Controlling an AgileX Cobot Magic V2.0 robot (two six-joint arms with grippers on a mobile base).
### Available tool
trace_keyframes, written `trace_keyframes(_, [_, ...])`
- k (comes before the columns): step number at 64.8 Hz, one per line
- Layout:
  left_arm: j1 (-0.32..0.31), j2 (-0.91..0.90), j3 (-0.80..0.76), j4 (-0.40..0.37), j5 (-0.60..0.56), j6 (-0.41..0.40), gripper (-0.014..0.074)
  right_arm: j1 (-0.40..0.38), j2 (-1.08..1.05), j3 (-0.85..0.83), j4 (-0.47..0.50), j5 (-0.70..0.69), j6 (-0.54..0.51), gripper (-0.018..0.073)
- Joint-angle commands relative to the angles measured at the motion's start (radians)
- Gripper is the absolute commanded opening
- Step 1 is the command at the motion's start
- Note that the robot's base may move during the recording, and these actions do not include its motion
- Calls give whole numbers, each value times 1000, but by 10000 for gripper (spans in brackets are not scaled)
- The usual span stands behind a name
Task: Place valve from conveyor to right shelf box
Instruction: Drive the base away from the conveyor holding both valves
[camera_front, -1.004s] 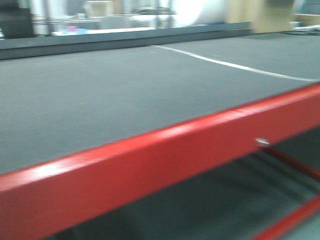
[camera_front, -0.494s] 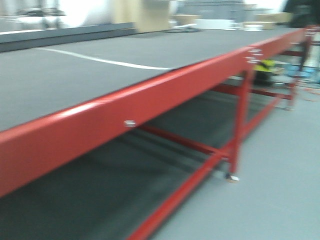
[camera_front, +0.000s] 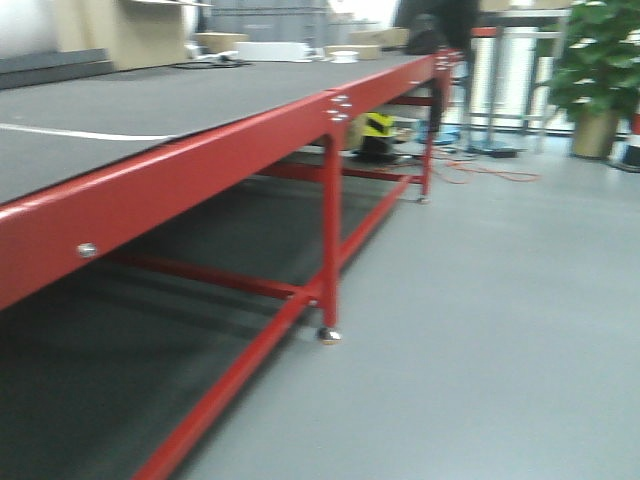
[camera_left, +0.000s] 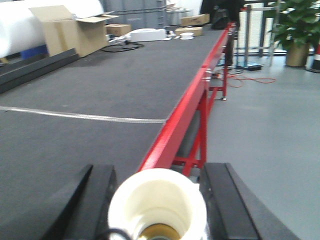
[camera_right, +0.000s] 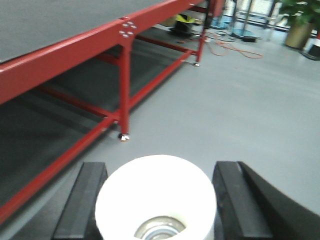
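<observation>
The conveyor (camera_front: 150, 105) is a wide dark grey belt on a red frame, running along the left of the front view. In the left wrist view, my left gripper (camera_left: 157, 169) hangs over the belt's (camera_left: 100, 95) red edge, shut on a cream-white valve (camera_left: 157, 200) whose open end faces the camera. My right gripper (camera_right: 161, 166) is above the grey floor beside the conveyor (camera_right: 50, 20), and its black fingers (camera_right: 82, 200) are shut on a white valve (camera_right: 156, 195). The right shelf box is out of view.
A red conveyor leg (camera_front: 330, 240) stands on the grey floor (camera_front: 500, 330). A potted plant (camera_front: 595, 70) and an orange cable (camera_front: 490, 172) are at the far right. Cardboard boxes (camera_left: 70, 32) sit beyond the belt. A yellow-black object (camera_front: 378, 125) lies under the conveyor.
The front view has swung to the right along the conveyor. The belt now fills only the left side, and the floor, the leg and the plant have come into view.
</observation>
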Motion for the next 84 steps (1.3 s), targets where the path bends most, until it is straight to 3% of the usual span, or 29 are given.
trace_keyframes(1, [-7,-6,-7,-4,-58,-7,-111,-1,-8,-18,-6,-85,-4,-153])
trace_keyframes(38, [-7,-6,-7,-4,-58,-7,-111,-1,-8,-18,-6,-85,-4,-153])
trace_keyframes(53, [-57,-6,-7,-5,-58,-7,-111,-1,-8,-18,-6,-85,-4,-153])
trace_keyframes(84, [-57,-6,-7,-5,-58,-7,-111,-1,-8,-18,-6,-85,-4,-153])
